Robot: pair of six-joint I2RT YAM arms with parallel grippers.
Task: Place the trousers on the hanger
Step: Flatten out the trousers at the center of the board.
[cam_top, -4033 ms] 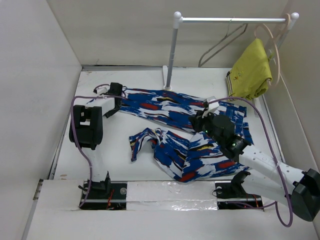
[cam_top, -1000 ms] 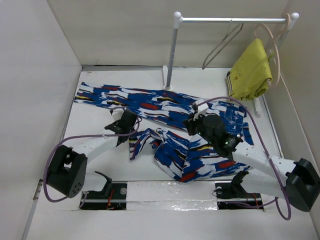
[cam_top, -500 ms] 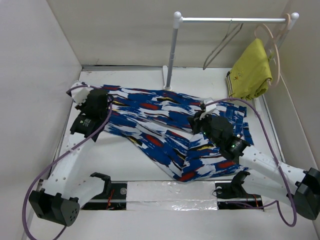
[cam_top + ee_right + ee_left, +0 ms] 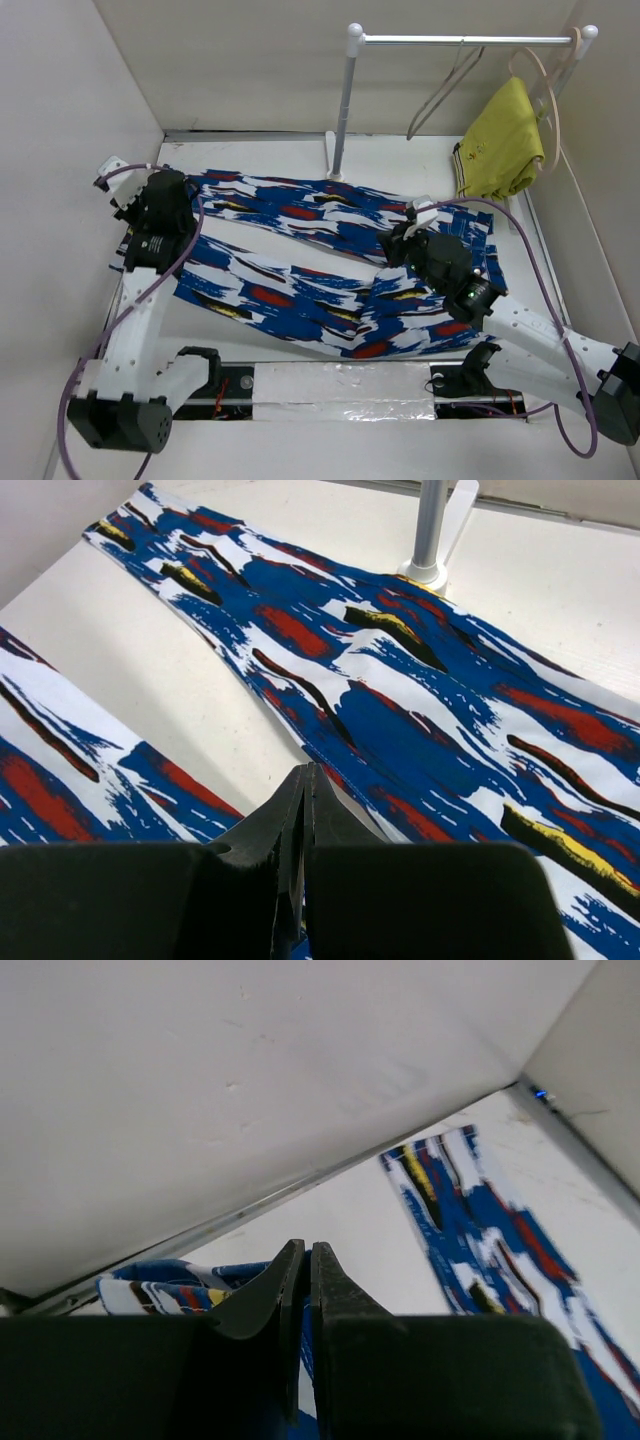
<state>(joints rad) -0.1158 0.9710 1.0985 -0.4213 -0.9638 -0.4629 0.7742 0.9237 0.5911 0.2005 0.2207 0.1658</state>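
Blue-printed trousers point(image 4: 300, 215) flat; left hand point(image 4: 305, 1260) pinches cuff, right hand point(image 4: 303, 780) shut and empty above crotch.

Blue-and-white print trousers point(image 4: 300, 215) with red, yellow, black dashes; grey hanger point(image 4: 433, 100); yellow garment point(image 4: 505, 140); white table point(image 4: 400, 165).

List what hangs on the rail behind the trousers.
Behind the trousers, the rail carries a thin grey hanger and a yellow garment on a beige hanger. The garment covers that hanger's lower part.
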